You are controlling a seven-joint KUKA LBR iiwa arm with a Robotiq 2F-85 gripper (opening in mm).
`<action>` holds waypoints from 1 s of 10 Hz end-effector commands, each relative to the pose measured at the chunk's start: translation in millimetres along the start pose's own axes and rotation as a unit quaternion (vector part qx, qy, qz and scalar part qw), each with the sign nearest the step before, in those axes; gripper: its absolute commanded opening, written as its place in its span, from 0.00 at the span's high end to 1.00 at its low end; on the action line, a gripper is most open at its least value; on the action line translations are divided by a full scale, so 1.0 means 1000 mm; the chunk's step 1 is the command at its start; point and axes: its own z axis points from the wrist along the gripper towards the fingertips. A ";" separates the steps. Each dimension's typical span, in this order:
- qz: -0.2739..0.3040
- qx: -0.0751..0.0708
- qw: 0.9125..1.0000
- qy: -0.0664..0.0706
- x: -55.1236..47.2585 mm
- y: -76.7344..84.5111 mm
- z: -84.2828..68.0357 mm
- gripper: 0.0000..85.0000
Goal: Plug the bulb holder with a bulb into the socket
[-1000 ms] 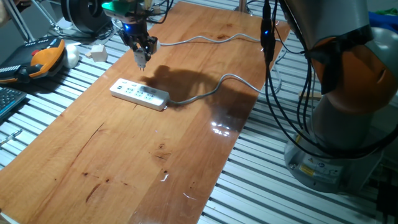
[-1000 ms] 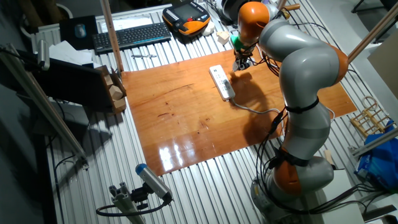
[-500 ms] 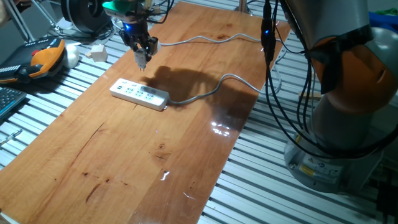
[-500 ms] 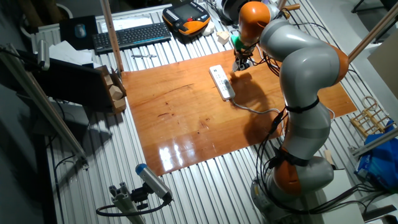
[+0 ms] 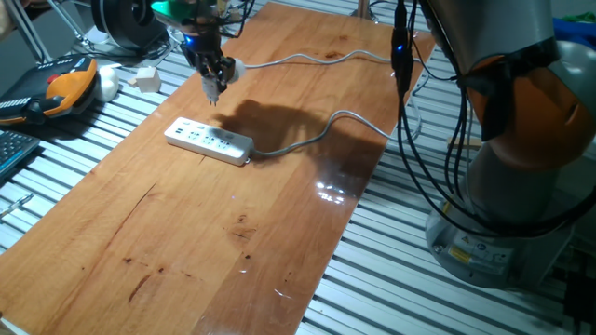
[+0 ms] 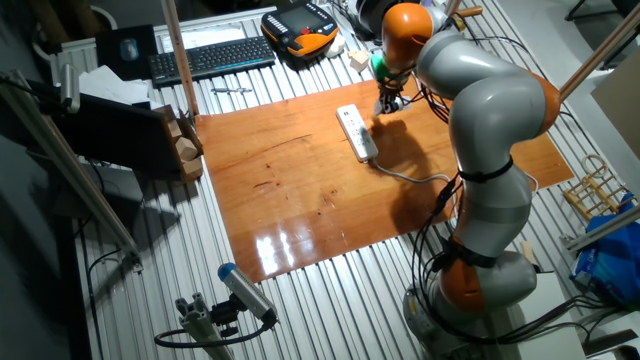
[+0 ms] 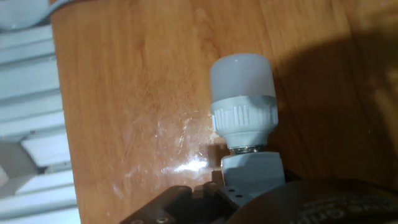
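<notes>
The two-finger gripper (image 5: 213, 86) on the grey-and-orange arm (image 6: 490, 110) hangs above the far end of the polished wooden tabletop (image 5: 233, 214), beyond the long flat white power strip with a row of outlets (image 5: 209, 140). In one fixed view its dark fingertips point down at the wood, apart from the strip and not touching it.

The small white plug-type lamp holder with a round white bulb (image 7: 244, 121) is in the gripper. The hand view shows the frosted bulb end pointing away from the hand, then a ribbed white collar, a short metal neck and a white plug body; the plug body sits against the dark gripper parts at the bottom edge of the frame. The fingers themselves are mostly out of that frame, so the width of the opening cannot be read — the holder's plug end is seated in the gripper and appears held.

The power strip lies flat on the table, long axis running roughly across the board. A grey cable (image 5: 317, 130) leaves its near-right end and curves toward the table edge. A second pale cable (image 5: 307, 59) runs across the far end of the table.

In the other fixed view the gripper (image 6: 388, 100) sits just to the right of the far end of the strip (image 6: 357, 131).

Off the wood, on the slatted metal bench — an orange-and-black handheld pendant (image 5: 65, 86) and a black keyboard (image 6: 212, 58).
</notes>
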 end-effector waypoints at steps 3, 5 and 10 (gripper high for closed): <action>0.106 0.005 0.994 -0.011 0.000 0.000 0.000 1.00; 0.130 0.004 0.991 -0.009 0.000 0.001 0.000 1.00; 0.226 -0.006 0.974 0.002 -0.001 0.006 0.001 1.00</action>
